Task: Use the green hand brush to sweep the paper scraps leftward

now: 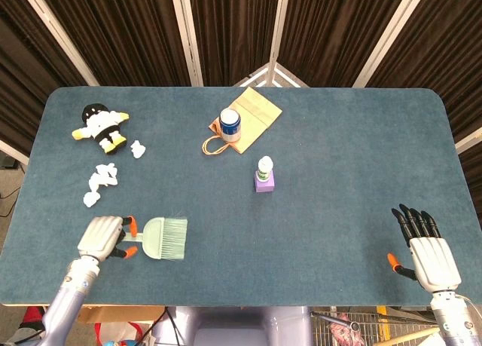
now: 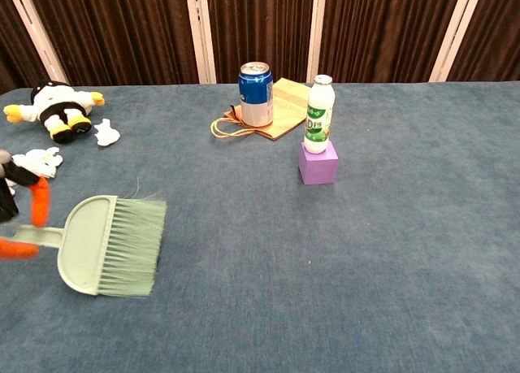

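My left hand (image 1: 103, 237) has opened around the handle of the green hand brush (image 1: 164, 238) near the table's front left edge, bristles pointing right. In the chest view the brush (image 2: 112, 245) fills the lower left, with orange fingertips (image 2: 37, 202) of the left hand around its handle. White paper scraps (image 1: 102, 182) lie on the blue table (image 1: 339, 150) above the brush, and one more scrap (image 1: 138, 148) sits beside the plush toy. The same scraps (image 2: 36, 160) show at the chest view's left edge. My right hand (image 1: 427, 251) rests open at the front right corner, holding nothing.
A black, white and yellow plush toy (image 1: 101, 127) lies at the back left. A blue can (image 1: 230, 124) stands on a brown paper bag (image 1: 248, 118) at centre back. A small white bottle (image 1: 264, 167) stands on a purple block (image 1: 264, 183) mid-table.
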{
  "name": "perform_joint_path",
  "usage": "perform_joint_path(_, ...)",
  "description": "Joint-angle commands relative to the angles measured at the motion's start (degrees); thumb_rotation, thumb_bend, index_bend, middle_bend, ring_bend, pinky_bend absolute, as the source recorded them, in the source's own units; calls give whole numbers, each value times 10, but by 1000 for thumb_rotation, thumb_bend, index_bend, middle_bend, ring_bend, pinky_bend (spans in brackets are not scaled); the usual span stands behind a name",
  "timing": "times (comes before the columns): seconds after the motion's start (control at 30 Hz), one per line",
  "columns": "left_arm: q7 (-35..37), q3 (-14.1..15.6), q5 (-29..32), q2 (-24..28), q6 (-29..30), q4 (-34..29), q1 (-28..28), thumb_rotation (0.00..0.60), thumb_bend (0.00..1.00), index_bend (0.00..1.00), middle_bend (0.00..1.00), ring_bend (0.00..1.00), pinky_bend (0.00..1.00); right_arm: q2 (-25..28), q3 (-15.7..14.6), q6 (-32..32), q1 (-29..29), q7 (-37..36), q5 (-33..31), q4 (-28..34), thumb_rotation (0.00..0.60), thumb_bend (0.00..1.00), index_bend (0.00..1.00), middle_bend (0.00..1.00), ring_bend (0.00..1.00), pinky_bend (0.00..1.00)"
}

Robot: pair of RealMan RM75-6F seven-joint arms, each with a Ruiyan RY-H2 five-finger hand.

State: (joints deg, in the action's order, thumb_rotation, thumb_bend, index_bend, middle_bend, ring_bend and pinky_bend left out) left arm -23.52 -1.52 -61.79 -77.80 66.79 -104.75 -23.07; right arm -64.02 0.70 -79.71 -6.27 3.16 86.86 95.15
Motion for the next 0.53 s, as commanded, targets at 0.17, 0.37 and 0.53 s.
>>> perform_joint_path(0.17, 22, 17, -14, 34, 29, -1, 27, 600, 0, 241, 963, 966, 981, 4, 0, 2, 0, -5, -1, 0, 600, 321, 0, 0, 0, 11)
perform_joint_path(0.37, 122, 28, -119, 86, 94, 3, 68, 600, 0, 4, 220, 322, 443, 1, -1, 3, -2, 4, 3, 1, 600, 321, 0, 0, 0, 10)
perform_joint_path(0.53, 137, 51, -218, 106, 162, 48, 98, 600, 0, 0, 0, 6, 77, -1, -1, 0, -1, 8, 6, -2, 600, 321, 0, 0, 0, 10)
